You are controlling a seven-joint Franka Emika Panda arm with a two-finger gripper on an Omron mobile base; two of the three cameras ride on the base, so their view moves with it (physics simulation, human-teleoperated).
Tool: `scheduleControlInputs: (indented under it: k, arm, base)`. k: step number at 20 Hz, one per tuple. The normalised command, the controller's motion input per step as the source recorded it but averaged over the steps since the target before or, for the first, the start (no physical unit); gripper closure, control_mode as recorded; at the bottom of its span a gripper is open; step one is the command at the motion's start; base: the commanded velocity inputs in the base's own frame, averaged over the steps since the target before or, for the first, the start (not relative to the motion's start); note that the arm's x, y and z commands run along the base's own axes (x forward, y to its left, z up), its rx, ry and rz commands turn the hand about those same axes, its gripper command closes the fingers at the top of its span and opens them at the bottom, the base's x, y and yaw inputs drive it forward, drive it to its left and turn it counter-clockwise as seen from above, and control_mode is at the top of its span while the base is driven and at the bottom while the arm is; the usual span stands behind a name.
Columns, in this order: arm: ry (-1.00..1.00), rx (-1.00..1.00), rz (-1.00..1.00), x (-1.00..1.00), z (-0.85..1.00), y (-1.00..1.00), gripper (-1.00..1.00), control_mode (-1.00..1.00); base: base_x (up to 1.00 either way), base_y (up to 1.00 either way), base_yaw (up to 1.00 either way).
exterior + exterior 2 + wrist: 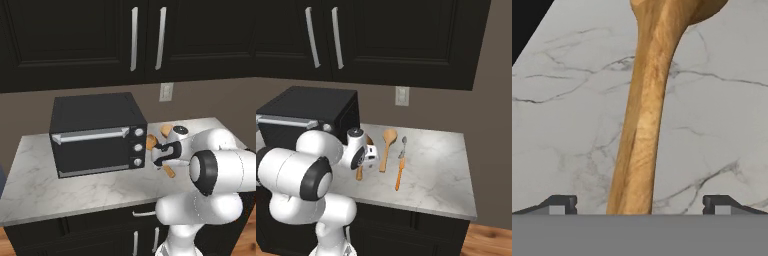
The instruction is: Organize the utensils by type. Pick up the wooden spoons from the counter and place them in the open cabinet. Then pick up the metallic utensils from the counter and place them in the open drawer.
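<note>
The two-finger gripper (640, 205) is held spread wide and low over the white marble counter (722, 125), straddling the straight handle of a tan wooden spoon (644, 125). A second wooden spoon (387, 147) is seen lying just right, beside a slim orange utensil (400, 172).

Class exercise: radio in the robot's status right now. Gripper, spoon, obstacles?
Gripper open, low over counter. Wooden spoon handle between fingertips, not gripped. Toaster oven close alongside.
</note>
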Motion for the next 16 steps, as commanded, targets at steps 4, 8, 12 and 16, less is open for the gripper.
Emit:
scheduleControlInputs:
  k: [4, 8, 12, 16]
  arm:
    - [0.0, 0.0, 0.0, 0.1, -0.26, 0.0, -1.0, -1.0]
    - [0.0, 0.0, -0.01, 0.03, -0.24, 0.05, -1.0, -1.0]
    - [-0.01, 0.0, -0.02, -0.01, -0.21, 0.04, 1.0, -1.0]
    - [0.0, 0.0, -0.01, -0.12, -0.2, -0.01, 1.0, -1.0]
  base:
    - [0.0, 0.0, 0.0]
    - [0.0, 0.0, 0.0]
    - [0.0, 0.0, 0.0]
    - [0.0, 0.0, 0.0]
